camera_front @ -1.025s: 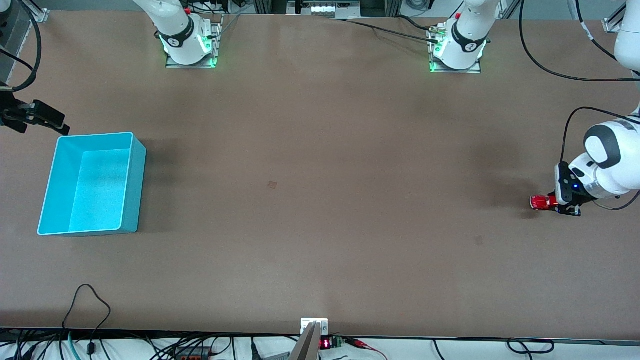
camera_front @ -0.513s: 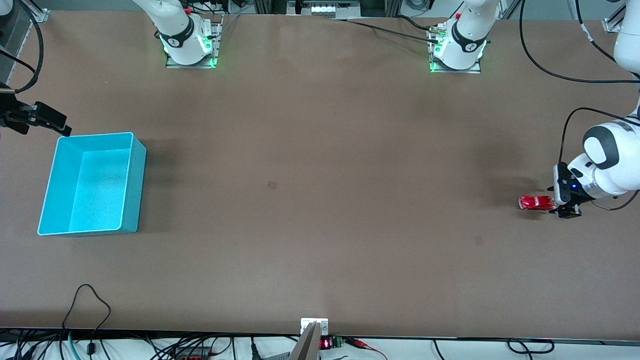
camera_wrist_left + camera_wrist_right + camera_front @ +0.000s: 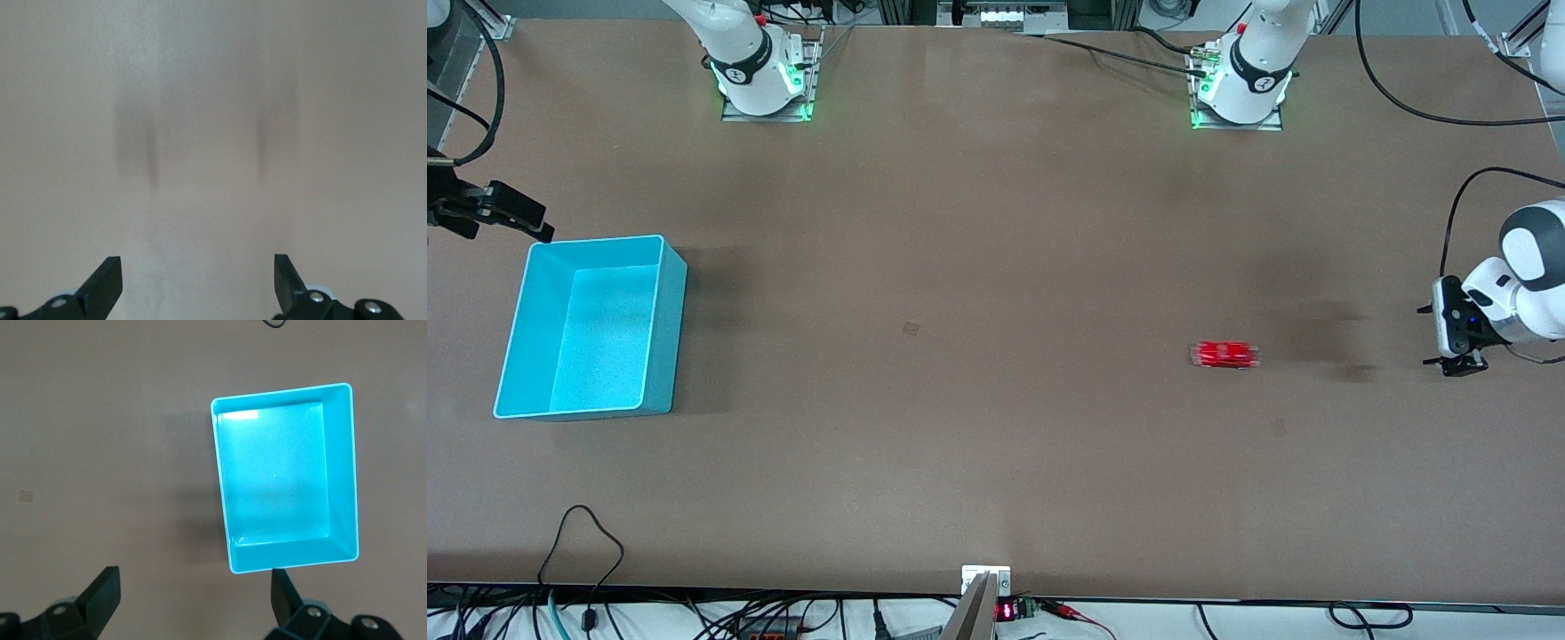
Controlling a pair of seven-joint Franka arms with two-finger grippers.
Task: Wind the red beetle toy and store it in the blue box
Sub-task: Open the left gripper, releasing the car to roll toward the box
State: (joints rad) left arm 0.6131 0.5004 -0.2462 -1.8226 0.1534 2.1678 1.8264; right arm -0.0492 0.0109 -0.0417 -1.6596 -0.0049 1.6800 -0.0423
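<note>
- Now the red beetle toy [image 3: 1225,355] is free on the brown table [image 3: 996,267]; a second ago it was pinched in the left gripper [image 3: 1458,363] at the left arm's end, and half a second ago it sat just beside those fingers.
- Since then it has travelled well clear of the left gripper toward the middle of the table, and its outline is smeared along that line, so it looks to be rolling under its own spring.
- That suggests the winding step is done and the release has happened; storing is what remains.
- The left gripper has drawn back toward the table's edge with its jaws spread wide and nothing between them; its wrist view shows only bare tabletop between the fingertips [image 3: 107,280].
- The right gripper [image 3: 516,218] waits just beside the blue box [image 3: 665,338], fingers spread and empty, looking down into the box [image 3: 350,473] in its wrist view.
- The toy is tiny, glossy red with pale trim; the box is empty and well apart from it, at the right arm's end.
</note>
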